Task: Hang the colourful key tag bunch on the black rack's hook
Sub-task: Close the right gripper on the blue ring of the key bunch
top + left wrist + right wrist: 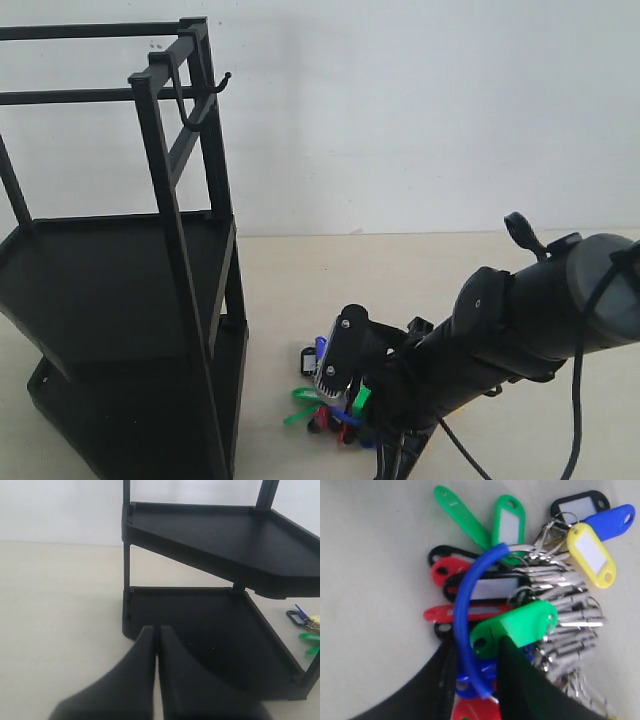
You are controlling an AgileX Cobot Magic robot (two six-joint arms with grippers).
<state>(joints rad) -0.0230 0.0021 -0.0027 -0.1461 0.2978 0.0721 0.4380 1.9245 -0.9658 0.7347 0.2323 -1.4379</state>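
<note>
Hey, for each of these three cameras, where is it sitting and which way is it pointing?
Exterior: off the arms, facing the white wall across the table; sees the black rack, its hook, the key tag bunch and the right arm.
Left wrist: low over the table, facing the rack's trays; its shut left pincer shows.
Right wrist: looking down on the bunch; the right pincer straddles the blue loop.
Shared: all three show the bunch; exterior and left wrist share the rack.
</note>
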